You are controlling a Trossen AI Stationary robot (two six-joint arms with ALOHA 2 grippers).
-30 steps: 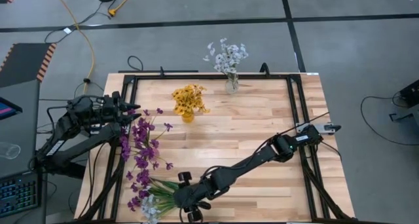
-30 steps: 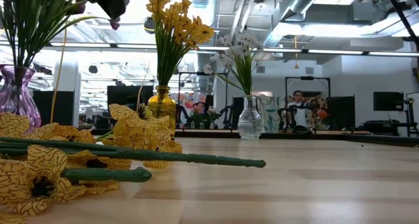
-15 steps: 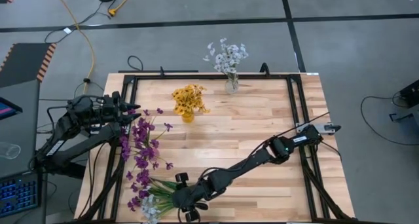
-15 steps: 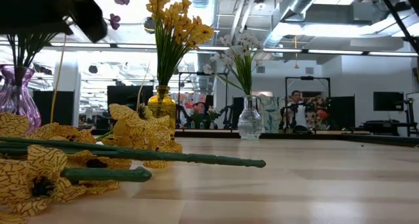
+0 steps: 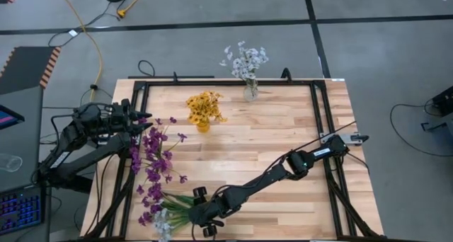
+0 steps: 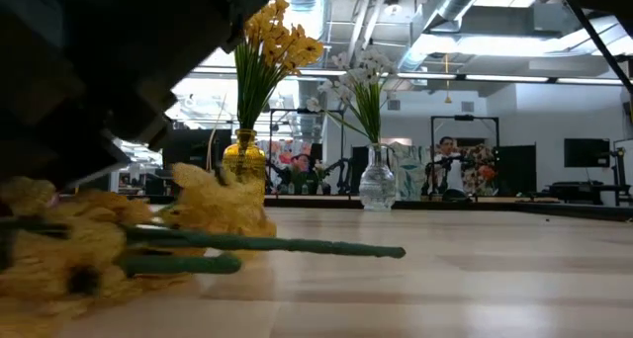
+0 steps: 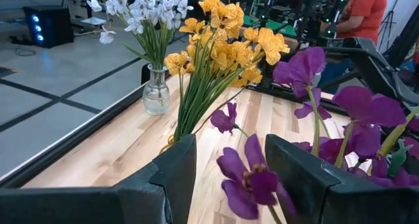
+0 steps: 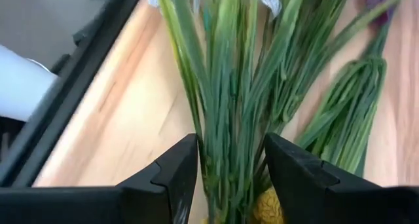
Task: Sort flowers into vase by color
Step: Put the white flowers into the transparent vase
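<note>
Loose flowers (image 5: pixel 166 212) lie at the table's near left corner, their green stems (image 8: pixel 229 86) pointing right. My right gripper (image 5: pixel 185 214) is low over them and open, a finger on either side of a bunch of stems (image 8: pixel 230 145). The low view shows yellow blossoms (image 6: pixel 79 264) and stems (image 6: pixel 287 244) flat on the wood under its dark body (image 6: pixel 99 71). Yellow flowers (image 5: pixel 204 107) stand in an amber vase (image 6: pixel 242 160), white ones (image 5: pixel 245 60) in a glass vase (image 6: pixel 378 180). Purple flowers (image 5: pixel 152 153) rise at the left. My left gripper (image 5: pixel 141 122) waits open beside them, a purple blossom (image 7: pixel 252 181) before its fingers.
A black metal frame (image 5: pixel 322 114) runs around the tabletop, and its near-left rail (image 8: pixel 72 99) passes close beside my right gripper. The middle and right of the wooden top (image 5: pixel 283 129) hold nothing but my right arm. People (image 6: pixel 450 165) sit in the room behind.
My right gripper has sunk toward the loose flowers at the near left corner, tipping slightly. In the low view its dark body has come down across the upper left and now shades the lying blossoms. Its fingers have kept the same gap.
</note>
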